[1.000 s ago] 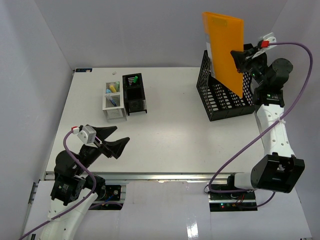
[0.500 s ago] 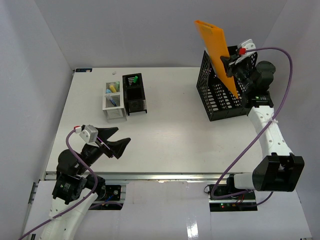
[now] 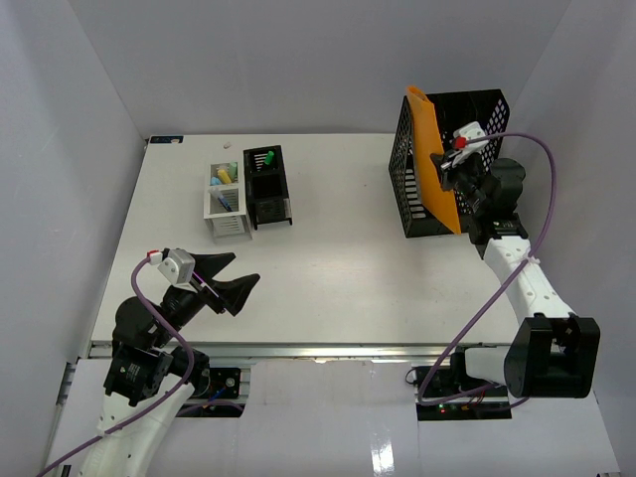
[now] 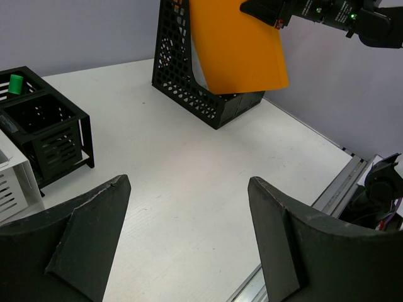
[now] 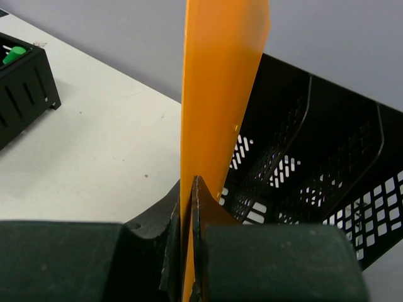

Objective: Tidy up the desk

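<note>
The desk point(image 3: 328, 268) is a white tabletop with a metal rail along its front edge. My right gripper point(image 3: 444, 164) is shut on an orange folder point(image 3: 430, 159), held edge-on and tilted over the left wall of a black mesh file holder point(image 3: 467, 124) at the back right. In the right wrist view the folder point(image 5: 217, 88) runs up from between my shut fingertips, with the holder point(image 5: 315, 163) to its right. The left wrist view shows the folder point(image 4: 236, 44) hanging in front of the holder point(image 4: 189, 82). My left gripper point(image 3: 231, 281) is open and empty above the desk's front left.
A black pen organizer point(image 3: 266, 186) with a green item and a white organizer point(image 3: 226, 204) stand side by side at the back left. White walls enclose the desk. The front rail point(image 3: 328, 350) runs along the near edge.
My right gripper has swung left and down with the orange folder, turning it edge-on over the file holder's left wall. The holder has shifted or tipped. The left arm has barely moved.
</note>
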Robot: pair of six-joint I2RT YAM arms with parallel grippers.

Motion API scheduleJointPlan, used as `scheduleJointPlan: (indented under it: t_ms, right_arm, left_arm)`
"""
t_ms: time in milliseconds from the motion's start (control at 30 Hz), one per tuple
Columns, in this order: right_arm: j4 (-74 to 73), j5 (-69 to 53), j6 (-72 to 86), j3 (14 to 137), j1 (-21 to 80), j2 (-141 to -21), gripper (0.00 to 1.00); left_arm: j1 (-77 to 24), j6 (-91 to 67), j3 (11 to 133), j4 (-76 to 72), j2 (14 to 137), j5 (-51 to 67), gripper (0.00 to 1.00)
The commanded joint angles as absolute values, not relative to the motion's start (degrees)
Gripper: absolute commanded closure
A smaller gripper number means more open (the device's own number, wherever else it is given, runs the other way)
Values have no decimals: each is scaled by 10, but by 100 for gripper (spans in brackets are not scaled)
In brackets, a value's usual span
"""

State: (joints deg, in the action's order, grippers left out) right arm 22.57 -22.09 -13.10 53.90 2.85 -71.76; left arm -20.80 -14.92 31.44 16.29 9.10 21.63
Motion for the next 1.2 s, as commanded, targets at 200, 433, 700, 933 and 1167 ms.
scheduleJointPlan:
  t_ms: [200,433,700,933,1167]
  right_arm:
    - [289,-197,-129,469,28,-658,61]
    - [251,-188,-124,509,24,-672,35]
    - [189,-170,-99,631,24,-748,34]
    - [138,-165,-70,710,31,-788,35]
    - [77,-178,-42,761,33,-823,42]
  left_arm:
    - [-208,-153,310,159,91,221,13]
    - [-208,-153,309,158,91,222,13]
    - [-209,-154,309,157,90,222,13]
    - [-209,-153,308,157,90,223,13]
    - [-209,-154,307,157,86,225,13]
